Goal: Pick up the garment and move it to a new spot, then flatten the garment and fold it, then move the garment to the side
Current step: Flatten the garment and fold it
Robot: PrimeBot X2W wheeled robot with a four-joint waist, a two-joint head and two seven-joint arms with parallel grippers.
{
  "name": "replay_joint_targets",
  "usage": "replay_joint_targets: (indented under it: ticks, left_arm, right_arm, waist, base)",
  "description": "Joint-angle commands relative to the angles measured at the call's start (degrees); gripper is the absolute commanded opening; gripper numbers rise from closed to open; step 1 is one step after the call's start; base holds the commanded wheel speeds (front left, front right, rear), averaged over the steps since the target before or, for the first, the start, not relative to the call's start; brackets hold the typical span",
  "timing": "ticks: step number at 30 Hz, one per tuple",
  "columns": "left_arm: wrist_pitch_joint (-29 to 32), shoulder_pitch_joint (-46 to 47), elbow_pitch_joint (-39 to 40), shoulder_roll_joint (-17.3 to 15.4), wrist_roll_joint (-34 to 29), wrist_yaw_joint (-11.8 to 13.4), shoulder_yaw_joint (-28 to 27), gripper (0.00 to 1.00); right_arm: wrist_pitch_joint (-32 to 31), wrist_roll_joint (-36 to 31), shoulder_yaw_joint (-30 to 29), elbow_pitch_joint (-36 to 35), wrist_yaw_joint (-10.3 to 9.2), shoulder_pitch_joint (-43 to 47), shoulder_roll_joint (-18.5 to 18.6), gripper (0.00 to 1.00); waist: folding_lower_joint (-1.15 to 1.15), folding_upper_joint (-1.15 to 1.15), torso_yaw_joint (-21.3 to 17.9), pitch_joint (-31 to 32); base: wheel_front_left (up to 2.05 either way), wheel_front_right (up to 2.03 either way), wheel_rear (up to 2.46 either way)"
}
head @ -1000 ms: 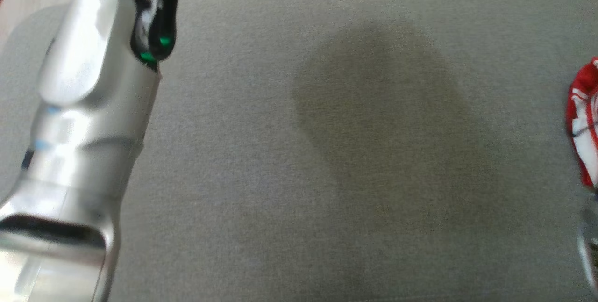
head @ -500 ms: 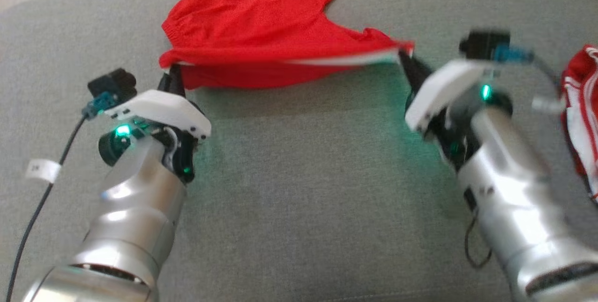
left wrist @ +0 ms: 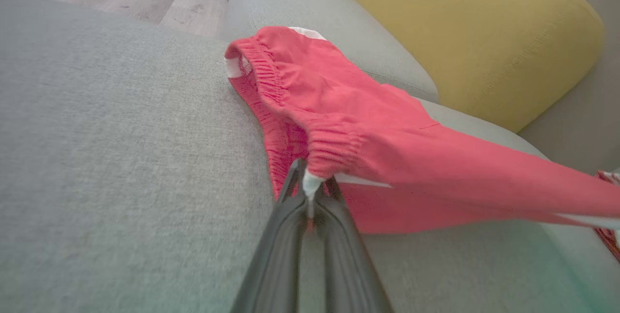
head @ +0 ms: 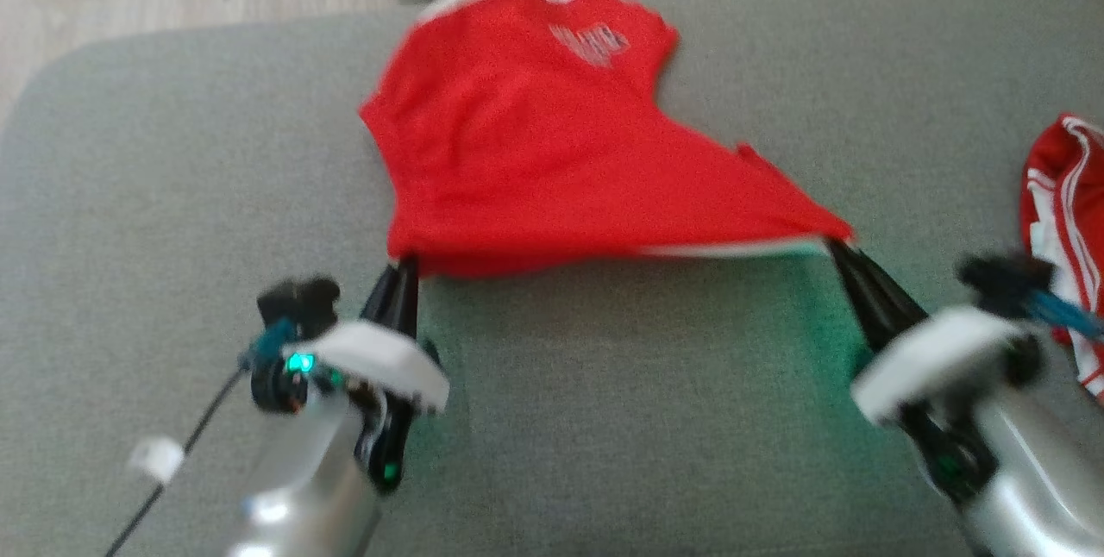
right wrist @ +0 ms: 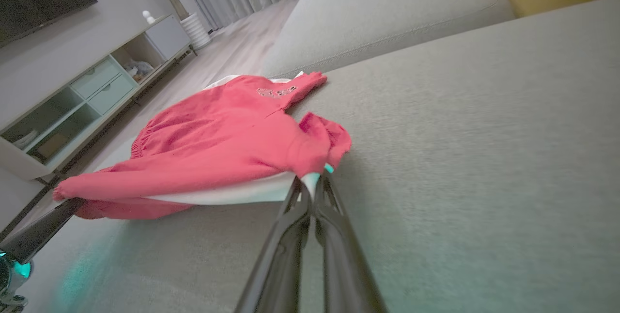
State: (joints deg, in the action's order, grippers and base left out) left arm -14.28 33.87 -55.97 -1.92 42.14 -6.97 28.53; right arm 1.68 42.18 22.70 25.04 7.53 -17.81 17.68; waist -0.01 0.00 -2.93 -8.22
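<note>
Red shorts (head: pixel 552 152) spread on the grey sofa seat (head: pixel 604 419), near edge pulled taut.
They lie mostly flat and a little skewed, the far end towards the back of the seat, where a pale printed logo (head: pixel 595 44) faces up. The near edge, lined with white trim (head: pixel 733 248), is stretched straight and raised at both corners. The gathered elastic waistband (left wrist: pixel 286 90) runs along the left side.

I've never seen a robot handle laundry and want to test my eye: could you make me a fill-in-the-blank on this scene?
The red fabric garment with white trim lies on a fabric sofa seat coloured ___.
The left gripper and the right gripper each pinch it, jaws not open but ___.
The plump cushion behind is coloured ___.
Missing: grey; shut; yellow.
</note>
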Motion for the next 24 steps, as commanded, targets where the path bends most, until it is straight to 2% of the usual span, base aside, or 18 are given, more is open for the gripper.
replay_joint_targets:
  ticks: [1,3,6,11,14,16,19,24]
  left_arm:
    - [-0.7,-1.7,4.9,-3.5,-0.9,1.5,-0.9,0.0]
    - [0.5,-6.3,11.5,-5.6,-1.4,3.4,-0.5,0.0]
    - [5.6,-14.0,26.1,-9.4,-1.4,7.6,-0.1,0.0]
    - [18.2,-26.3,57.6,-17.1,-2.4,17.5,1.3,0.0]
    - [24.0,-31.4,72.2,-20.6,-2.4,21.6,1.7,0.0]
    - [26.6,-33.1,78.5,-22.0,-2.2,23.1,1.9,0.0]
    - [29.1,-33.4,81.9,-22.8,-1.6,24.0,2.0,0.0]
    - [30.9,-29.8,78.0,-20.5,2.4,21.8,2.0,0.0]
  right_arm:
    - [-1.0,-1.4,-2.4,-6.3,-0.04,3.9,2.6,0.0]
    - [-4.4,-3.5,-7.2,-13.3,-0.04,10.1,4.0,0.0]
    - [-12.4,-7.7,-15.7,-25.3,-0.04,19.4,3.2,0.0]
    - [-28.9,-14.6,-27.3,-45.7,-0.04,30.9,-2.9,0.0]
    - [-36.5,-16.7,-31.4,-54.4,-0.04,33.8,-5.9,0.0]
    - [-40.0,-17.4,-33.3,-57.9,-0.04,34.0,-7.0,0.0]
    - [-43.6,-17.2,-33.7,-59.4,-0.04,31.7,-7.3,0.0]
    - [-46.8,-14.6,-30.2,-54.0,-0.04,22.4,-4.7,0.0]
  waist:
    - [0.01,0.0,0.6,2.0]
    - [0.01,0.0,0.7,3.0]
    - [0.01,0.0,0.7,3.9]
    - [0.01,0.0,1.0,4.1]
    - [0.01,0.0,1.0,3.8]
    - [0.01,0.0,1.1,3.4]
    - [0.01,0.0,1.3,2.1]
    - [0.01,0.0,2.4,-2.2]
  base:
    - [0.0,0.0,0.0]
    - [0.0,0.0,0.0]
    - [0.0,0.0,0.0]
    - [0.0,0.0,0.0]
    - [0.0,0.0,0.0]
    - [0.0,0.0,0.0]
    - [0.0,0.0,0.0]
    - [0.0,0.0,0.0]
